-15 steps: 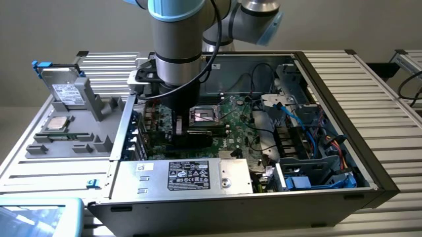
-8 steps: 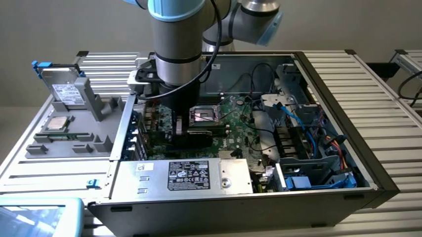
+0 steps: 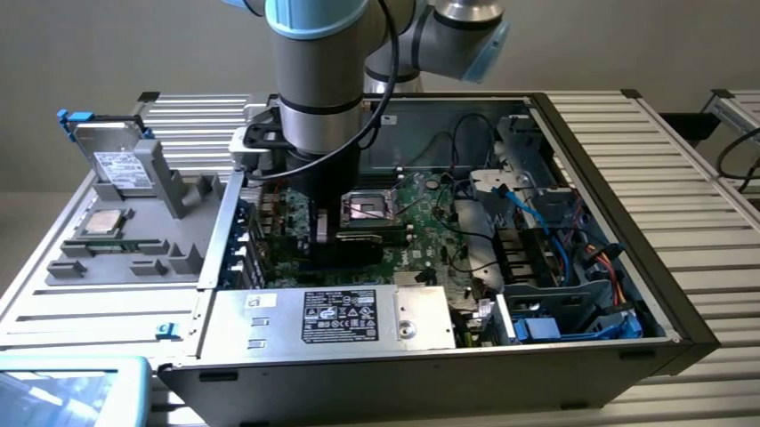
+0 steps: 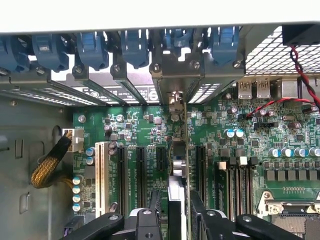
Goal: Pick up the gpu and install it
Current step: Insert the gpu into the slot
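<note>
The gpu [image 4: 178, 165] stands edge-on in a motherboard slot inside the open computer case [image 3: 665, 302]. Its silver bracket [image 4: 175, 97] sits against the rear slot openings under the blue latches [image 4: 135, 47]. My gripper [image 4: 177, 215] is directly over the card, and its black fingers [image 4: 200, 212] stand on either side of the card with a small gap showing. In the exterior view the arm reaches down into the case's left part, with the gripper [image 3: 315, 253] low over the expansion slots.
A grey fixture [image 3: 178, 209] at the exterior view's left holds a labelled hard drive [image 3: 119, 165] and a processor [image 3: 105, 221]. The power supply [image 3: 338, 316] lies at the case front. The processor socket [image 3: 368, 209] and cable bundles [image 3: 558, 213] lie toward the exterior view's right.
</note>
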`<action>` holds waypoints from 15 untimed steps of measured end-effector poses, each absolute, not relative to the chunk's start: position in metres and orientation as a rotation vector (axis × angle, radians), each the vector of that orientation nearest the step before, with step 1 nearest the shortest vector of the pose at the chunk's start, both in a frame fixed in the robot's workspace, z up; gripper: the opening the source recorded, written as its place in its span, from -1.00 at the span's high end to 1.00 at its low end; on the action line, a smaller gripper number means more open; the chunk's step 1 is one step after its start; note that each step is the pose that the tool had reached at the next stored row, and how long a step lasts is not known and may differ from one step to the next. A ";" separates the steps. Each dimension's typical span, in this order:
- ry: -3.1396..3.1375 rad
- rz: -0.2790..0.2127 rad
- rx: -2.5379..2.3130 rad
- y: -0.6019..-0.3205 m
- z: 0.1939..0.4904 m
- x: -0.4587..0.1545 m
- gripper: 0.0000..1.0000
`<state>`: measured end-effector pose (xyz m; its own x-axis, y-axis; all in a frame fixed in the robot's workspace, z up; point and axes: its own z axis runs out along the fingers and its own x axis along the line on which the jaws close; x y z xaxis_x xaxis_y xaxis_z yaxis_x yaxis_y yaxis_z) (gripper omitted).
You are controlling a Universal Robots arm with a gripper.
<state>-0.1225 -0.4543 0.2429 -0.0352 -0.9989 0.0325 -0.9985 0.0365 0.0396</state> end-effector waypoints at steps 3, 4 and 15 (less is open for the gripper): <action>-2.230 0.001 2.151 -0.454 0.244 -0.122 0.28; -2.232 0.007 2.153 -0.454 0.245 -0.122 0.28; -2.249 0.037 2.164 -0.453 0.274 -0.122 0.28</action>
<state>-0.1224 -0.4527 0.2744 -0.0382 -0.9988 0.0310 -0.9993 0.0381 -0.0030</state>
